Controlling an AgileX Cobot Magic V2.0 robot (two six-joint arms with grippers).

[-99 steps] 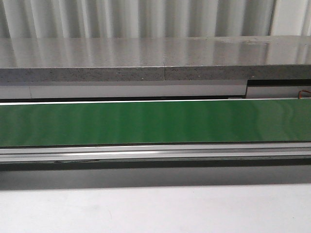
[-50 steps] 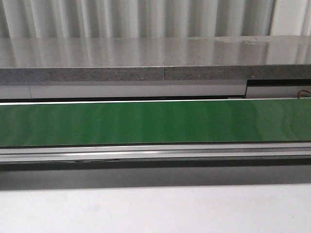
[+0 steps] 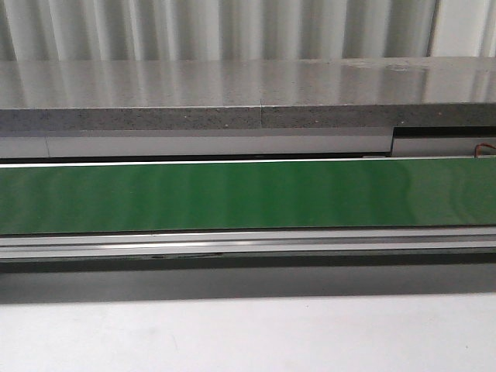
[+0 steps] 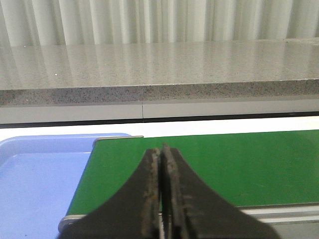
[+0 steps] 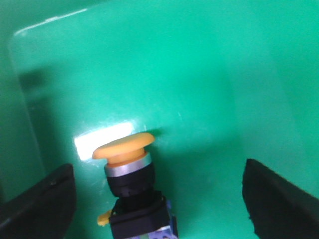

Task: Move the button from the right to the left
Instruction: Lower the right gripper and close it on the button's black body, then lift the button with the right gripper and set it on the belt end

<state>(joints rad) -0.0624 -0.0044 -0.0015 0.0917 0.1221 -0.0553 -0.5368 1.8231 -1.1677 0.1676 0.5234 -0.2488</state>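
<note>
Front view unchanged over the last second; your right gripper [image 5: 157,199] sits spread around the button [image 5: 130,189] in the green bin [image 5: 199,74], ungrasped, left gripper [image 4: 160,199] pressed together.

The button [image 5: 130,189] — its block cut off, blurred.

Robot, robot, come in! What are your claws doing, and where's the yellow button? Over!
Left claw shut, empty, above the green belt. Right claw open, straddling the button in the green bin. Button not yet gripped. Nothing in the way.
</note>
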